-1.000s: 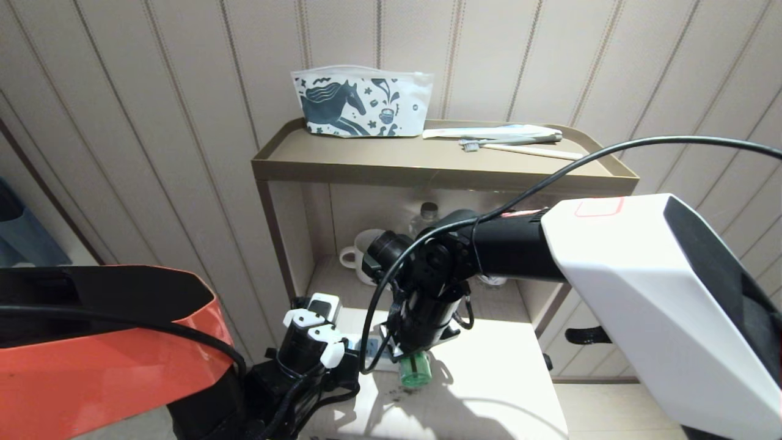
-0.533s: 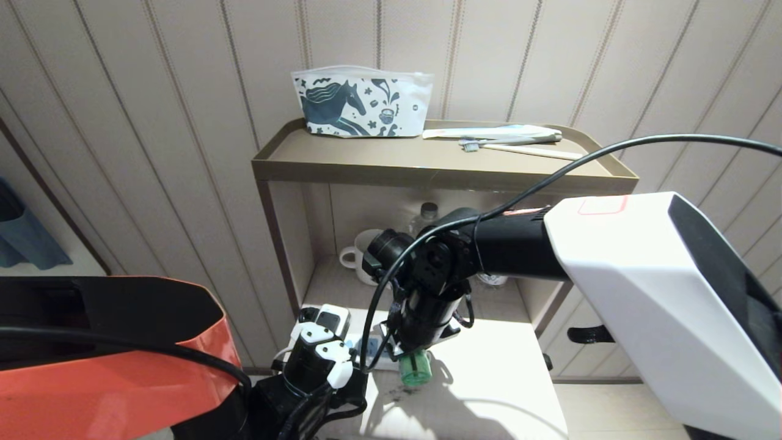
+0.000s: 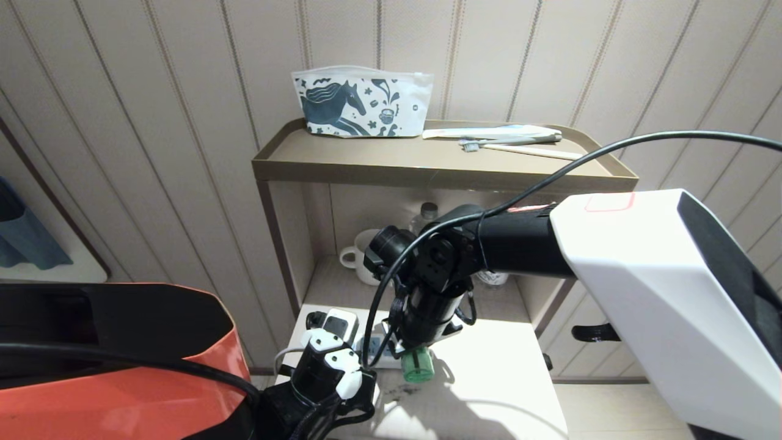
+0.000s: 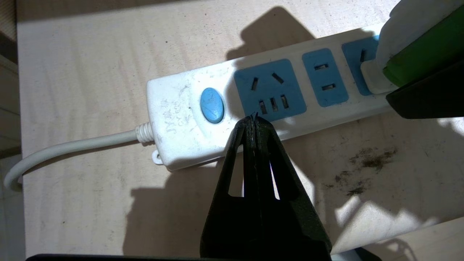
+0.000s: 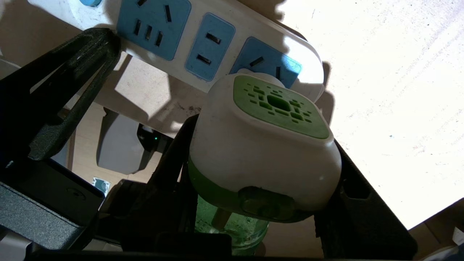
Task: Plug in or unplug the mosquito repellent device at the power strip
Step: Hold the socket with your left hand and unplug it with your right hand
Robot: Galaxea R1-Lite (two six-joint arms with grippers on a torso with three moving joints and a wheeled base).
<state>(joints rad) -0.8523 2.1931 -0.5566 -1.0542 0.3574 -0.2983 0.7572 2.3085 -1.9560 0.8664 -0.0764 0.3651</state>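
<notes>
The power strip (image 4: 181,108) lies on a pale table, white with light-blue socket faces and a blue oval button (image 4: 212,105). The mosquito repellent device (image 5: 264,145) has a white-and-green head and a green bottle (image 3: 416,365). Its plug end sits at the end socket (image 5: 268,63); how deep it sits is hidden. My right gripper (image 5: 262,132) is shut on the device's head, one finger on each side. My left gripper (image 4: 253,117) is shut and empty, its tips over the strip's near edge between the button and the first socket. The left fingers (image 5: 90,54) also show in the right wrist view.
The strip's grey-white cord (image 4: 72,145) trails off the table edge. Dark specks (image 4: 366,163) mark the tabletop. Behind the table stands a brown shelf unit (image 3: 440,165) holding a horse-print pouch (image 3: 361,101) and a toothbrush (image 3: 519,145). A mug (image 3: 360,253) and a water bottle (image 3: 427,217) sit in its niche.
My left arm has swung in toward the power strip, and its wrist sits closer to the right gripper. The right gripper holds still on the device.
</notes>
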